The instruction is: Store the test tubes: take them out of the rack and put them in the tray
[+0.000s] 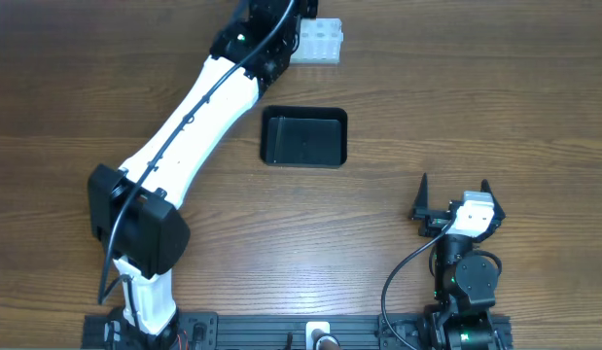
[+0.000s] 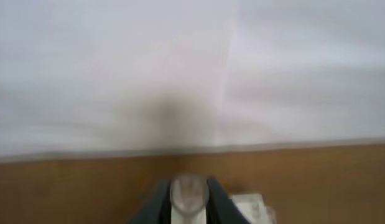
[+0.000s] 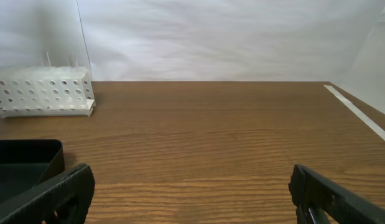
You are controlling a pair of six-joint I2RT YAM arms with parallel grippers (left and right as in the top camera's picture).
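Left claw (image 2: 189,202) pinches a clear test tube (image 2: 189,186) at the white rack (image 1: 320,44); lifting it straight up, upright, before swinging to the black tray (image 1: 303,136) near the rack seems wisest. Right claw (image 1: 455,183) rests spread, well apart from the rack.

Bright, even light throughout; one soft shadow darkens the white wall (image 2: 292,74).

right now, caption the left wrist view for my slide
Left claw shut on a clear test tube above the table.
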